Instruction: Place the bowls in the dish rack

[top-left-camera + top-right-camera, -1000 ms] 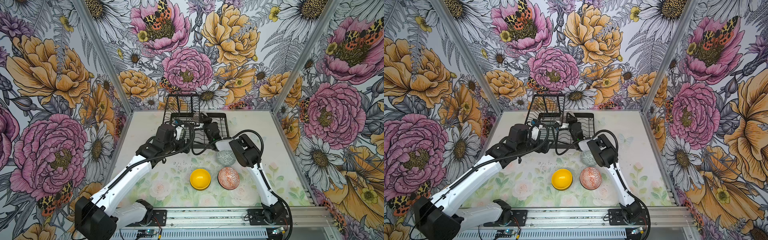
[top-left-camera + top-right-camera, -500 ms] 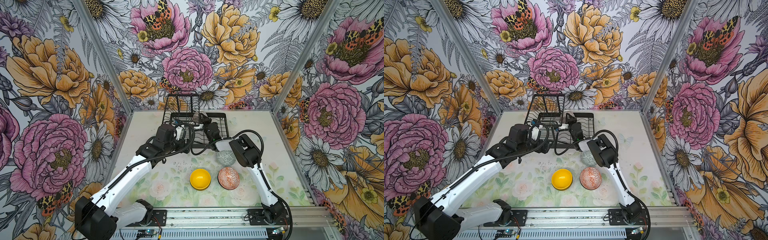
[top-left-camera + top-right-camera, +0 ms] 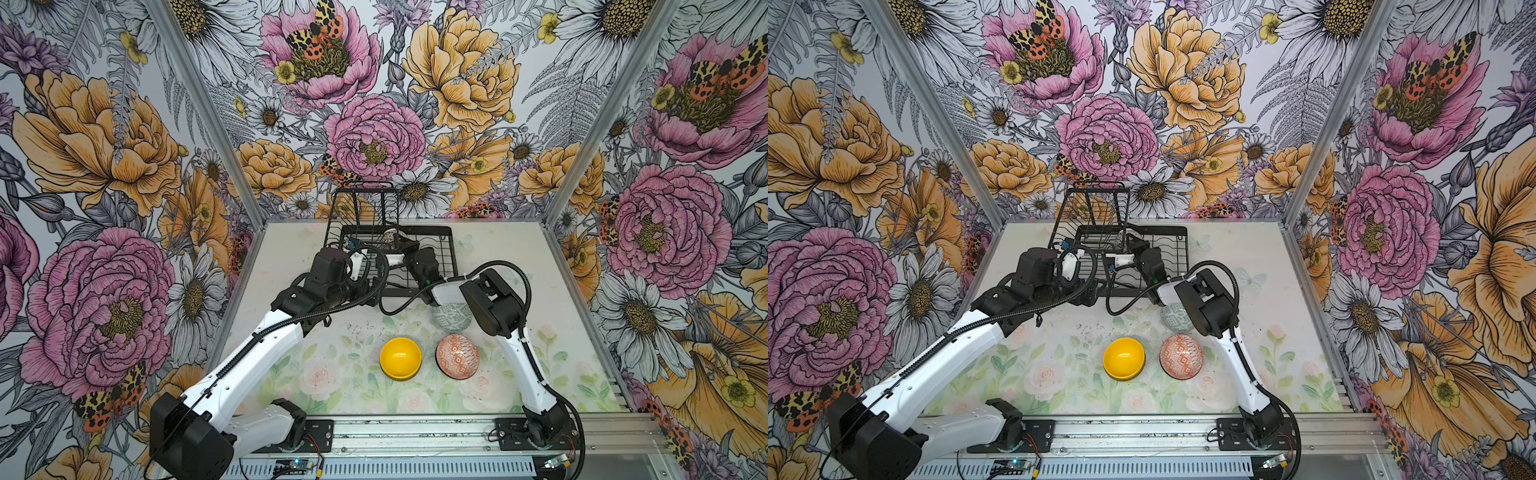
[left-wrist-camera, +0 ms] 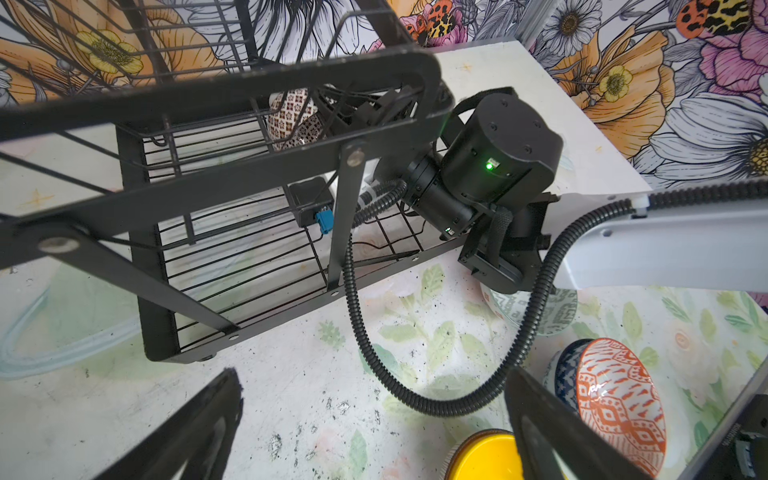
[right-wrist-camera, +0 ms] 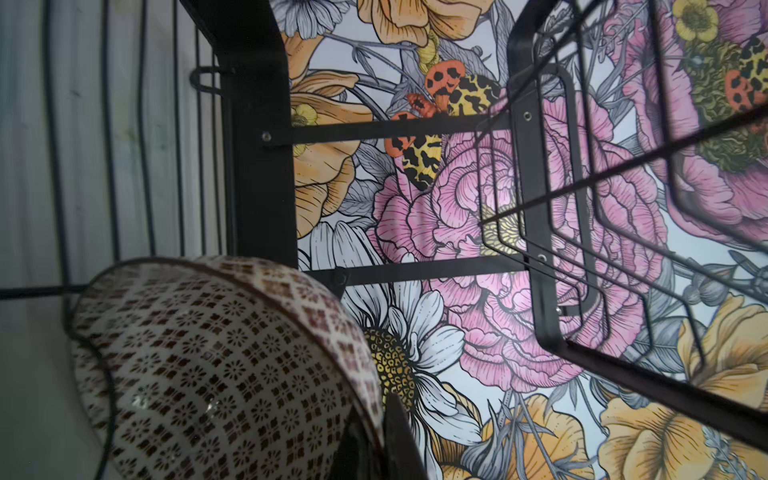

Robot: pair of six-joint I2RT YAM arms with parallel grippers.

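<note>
Right gripper point(image 5: 380, 432) pinches the black-white bowl point(image 5: 208, 365) by its rim, on edge just ahead, dish rack point(image 5: 257, 166) wires close alongside. Left gripper point(image 4: 372, 415) gapes wide, empty.

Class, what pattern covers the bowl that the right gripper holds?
A dark-and-white lattice of small florets on the bowl, clearest in the right wrist view.

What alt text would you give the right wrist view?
A dark-patterned white bowl, tilted on its side, is pinched at the rim by the right gripper inside the black wire rack. Floral wallpaper shows behind the rack's bars.
</note>
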